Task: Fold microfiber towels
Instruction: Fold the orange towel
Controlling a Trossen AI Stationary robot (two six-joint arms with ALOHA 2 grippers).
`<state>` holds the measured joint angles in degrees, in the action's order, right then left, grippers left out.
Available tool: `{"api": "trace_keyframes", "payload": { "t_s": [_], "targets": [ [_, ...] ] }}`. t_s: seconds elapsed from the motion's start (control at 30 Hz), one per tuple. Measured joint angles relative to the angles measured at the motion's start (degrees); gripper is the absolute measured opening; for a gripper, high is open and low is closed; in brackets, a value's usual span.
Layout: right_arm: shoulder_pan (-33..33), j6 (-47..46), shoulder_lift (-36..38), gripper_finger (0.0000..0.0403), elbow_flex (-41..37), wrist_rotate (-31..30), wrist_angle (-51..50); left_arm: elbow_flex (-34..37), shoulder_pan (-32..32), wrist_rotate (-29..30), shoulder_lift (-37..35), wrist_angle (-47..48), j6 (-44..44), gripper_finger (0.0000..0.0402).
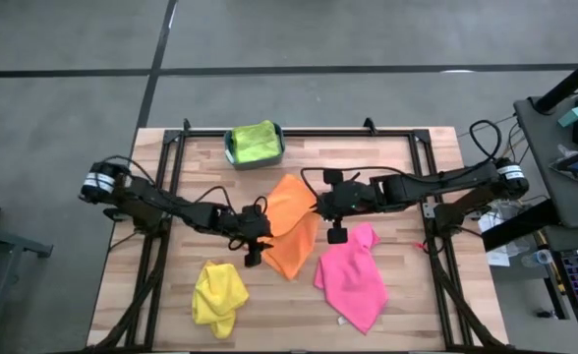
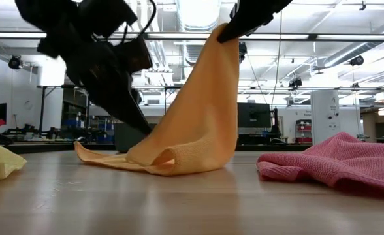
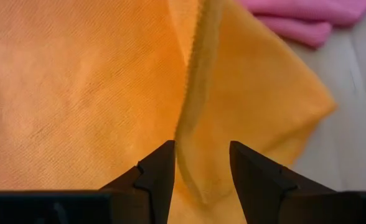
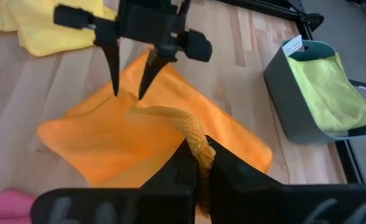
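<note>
Right gripper (image 4: 198, 163) pinches the orange towel's (image 1: 291, 228) corner aloft; left gripper (image 3: 201, 163), part-open, straddles its hem, likely closing next to begin fold 1.

Overhead looks straight down, low looks level across the table (image 1: 407, 197), wrists close in (all share the orange towel (image 1: 291, 236)).

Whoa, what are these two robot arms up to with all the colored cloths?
They are working on the orange towel in the middle of the table. The right tool is shut on one corner, holding it up so the cloth hangs like a tent. The left tool is open at the cloth's lower part, not gripping. The yellow towel and pink towel lie crumpled nearby, and a lime green towel sits in the teal bin.
</note>
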<state>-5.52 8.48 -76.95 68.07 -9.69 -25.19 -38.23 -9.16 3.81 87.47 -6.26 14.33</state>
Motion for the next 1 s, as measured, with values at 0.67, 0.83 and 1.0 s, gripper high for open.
{"api": "trace_keyframes", "payload": {
  "t_s": [0.67,0.83,1.0],
  "targets": [
    [0.0,-1.14,0.0,0.0008,-0.84,0.11,0.55,6.56,1.87,1.73,-0.62,-10.85,0.05,0.0137],
    [0.02,-1.08,0.0,0.0008,-0.84,0.13,0.65,6.63,1.95,-0.91,2.88,-15.8,0.13,0.0137],
    [0.02,-1.06,0.0,0.0008,-0.84,0.13,0.61,6.31,2.09,-4.43,7.57,-22.26,0.78,0.0137]
  ]
}}
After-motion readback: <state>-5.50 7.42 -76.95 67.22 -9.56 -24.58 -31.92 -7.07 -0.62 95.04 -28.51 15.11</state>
